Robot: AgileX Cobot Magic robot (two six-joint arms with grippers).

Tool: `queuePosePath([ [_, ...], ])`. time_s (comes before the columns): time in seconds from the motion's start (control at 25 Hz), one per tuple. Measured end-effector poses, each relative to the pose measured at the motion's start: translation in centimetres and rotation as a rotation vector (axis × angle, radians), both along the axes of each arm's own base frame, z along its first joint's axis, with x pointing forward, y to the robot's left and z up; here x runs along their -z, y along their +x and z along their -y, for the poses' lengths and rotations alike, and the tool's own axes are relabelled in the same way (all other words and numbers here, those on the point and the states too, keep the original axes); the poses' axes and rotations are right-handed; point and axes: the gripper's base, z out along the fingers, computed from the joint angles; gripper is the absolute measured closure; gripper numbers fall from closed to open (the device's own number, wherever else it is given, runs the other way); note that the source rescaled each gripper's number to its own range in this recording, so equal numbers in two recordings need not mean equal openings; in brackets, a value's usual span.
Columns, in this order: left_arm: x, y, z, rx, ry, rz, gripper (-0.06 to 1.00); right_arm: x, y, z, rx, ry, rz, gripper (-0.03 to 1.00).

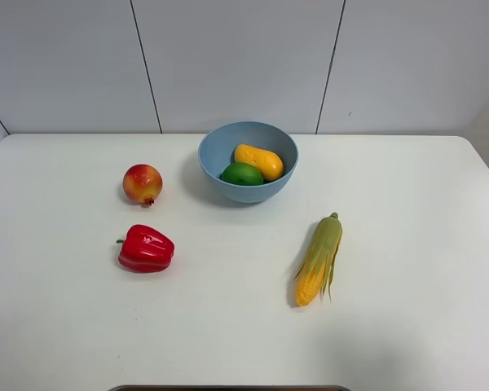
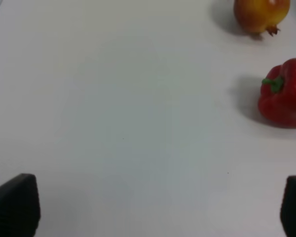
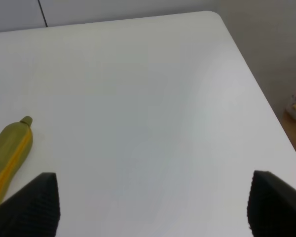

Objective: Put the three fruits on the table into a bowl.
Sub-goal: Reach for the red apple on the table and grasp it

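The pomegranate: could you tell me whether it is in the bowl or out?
Out. The pomegranate lies on the table left of the bowl, apart from it; only the lime and mango are inside.

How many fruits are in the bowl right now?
2. The green lime and the orange-yellow mango lie touching inside the bowl, mango behind the lime. The bowl floor under them is hidden. The pomegranate is on the table, left of the bowl.

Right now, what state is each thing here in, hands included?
bowl: upright, holding two fruits
lime: in the bowl
mango: in the bowl
pomegranate: on the table, outside the bowl
pepper: lying on the table
corn: lying on the table
left hand: open, empty
right hand: open, empty
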Motion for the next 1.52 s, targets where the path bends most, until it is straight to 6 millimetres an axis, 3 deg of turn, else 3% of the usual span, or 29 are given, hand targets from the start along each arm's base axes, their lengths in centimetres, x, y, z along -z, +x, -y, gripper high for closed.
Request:
queuePosePath([
  [0.64, 0.0, 0.0, 0.0, 0.0, 0.0, 0.0, -0.06, -0.1, 1.3, -0.5, -0.106, -0.065, -0.068, 0.49],
  [0.76, 0.0, 0.0, 0.0, 0.0, 0.0, 0.0, -0.06, -0.1, 1.8, -0.5, -0.095, -0.06, -0.093, 0.38],
  [0.88, 0.0, 0.0, 0.0, 0.0, 0.0, 0.0, -0.06, -0.1, 2.2, -0.4, -0.085, -0.06, -0.117, 0.15],
  [0.96, 0.0, 0.0, 0.0, 0.0, 0.0, 0.0, -0.06, -0.1, 2.4, -0.4, -0.083, -0.055, -0.129, 0.07],
  [1.52, 0.0, 0.0, 0.0, 0.0, 0.0, 0.0, -0.06, -0.1, 2.5, -0.4, -0.082, -0.053, -0.136, 0.05],
])
